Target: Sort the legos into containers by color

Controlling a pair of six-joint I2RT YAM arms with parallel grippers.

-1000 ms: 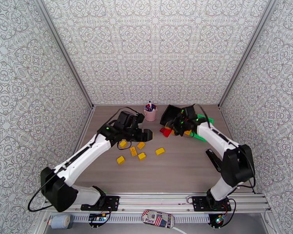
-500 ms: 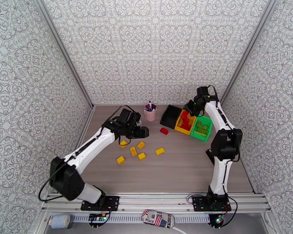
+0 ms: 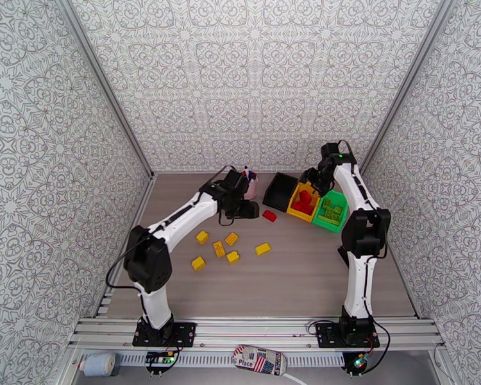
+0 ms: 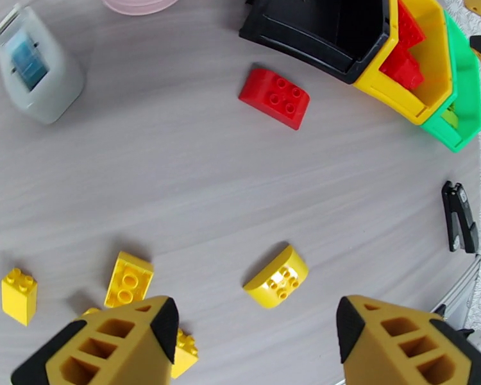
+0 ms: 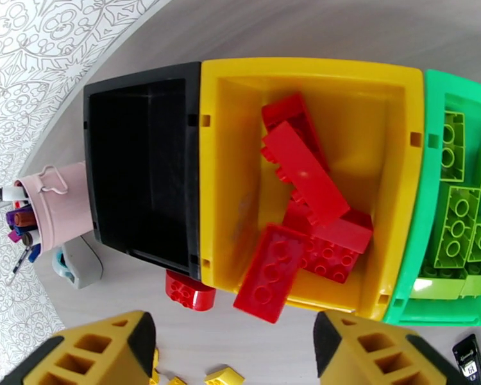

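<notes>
The three joined containers stand at the back right: black (image 3: 280, 190), yellow (image 3: 303, 201) and green (image 3: 331, 212). Several red legos (image 5: 304, 181) lie in the yellow bin (image 5: 394, 91), and one red brick is dropping into it. Lime legos (image 5: 457, 226) fill the green bin, and the black bin (image 5: 141, 168) holds nothing. My right gripper (image 5: 234, 341) hangs open over the yellow bin (image 3: 312, 181). A red brick (image 4: 274, 97) lies on the table beside the black bin. My left gripper (image 4: 256, 322) is open above the yellow legos (image 4: 276, 277), close to the red brick (image 3: 269, 215).
A pink cup with pens (image 5: 54, 200) and a small white box with a blue mark (image 4: 38, 68) stand left of the bins. A black clip-like object (image 4: 459, 216) lies near the right edge. Several yellow bricks (image 3: 231, 239) are scattered mid-table.
My right arm lifted from the table beside the bins to above the yellow bin, and its jaws opened. My left arm swung from the yellow bricks toward the back right, nearer the red brick.
</notes>
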